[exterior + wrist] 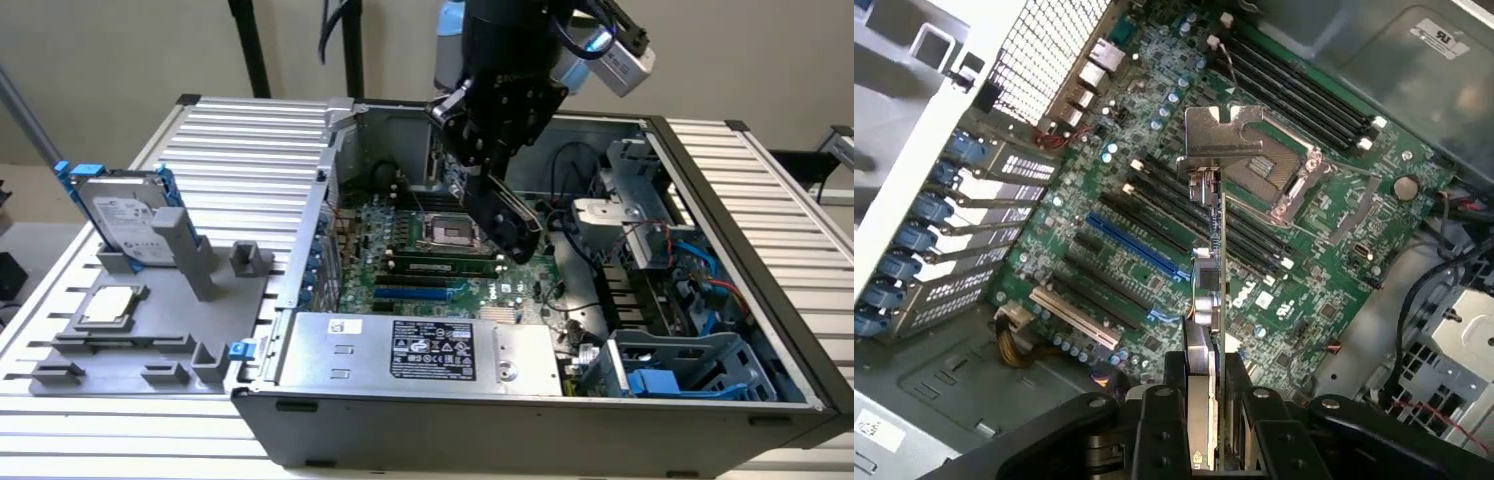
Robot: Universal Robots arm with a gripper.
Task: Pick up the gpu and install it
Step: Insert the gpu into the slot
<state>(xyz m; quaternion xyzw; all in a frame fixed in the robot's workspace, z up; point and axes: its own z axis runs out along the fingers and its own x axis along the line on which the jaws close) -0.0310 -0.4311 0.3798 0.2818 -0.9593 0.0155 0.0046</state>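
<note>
At the lower edge of the exterior view, the grey metal computer case (534,430) lies open on the ribbed aluminium table (240,130). A silver power supply box with a black label (414,350) sits just inside its near wall. In the lower right corner of the case is a blue-grey plastic drive cage (681,365).

At the exterior view's lower left, beside the case, a grey moulded holder tray (147,345) carries a square silver processor chip (110,305). Behind the chip, a silver hard drive with blue rails (127,215) stands upright.

Further in, at mid frame, the green motherboard (400,270) covers the case floor. Above it hangs the gpu (514,225), a thin flat card with its black side showing. It is tilted, and its low end is over the memory slots. Whether that end touches the board cannot be told.

In the wrist view the gpu (1206,290) appears edge-on, with its silver metal bracket (1229,135) at the far end, over the processor socket. The black pincer (1206,385) is closed narrowly on the card, one finger pressed to each face.

In the upper middle of the exterior view, the pincer (478,170) reaches down from the dark arm.
</note>
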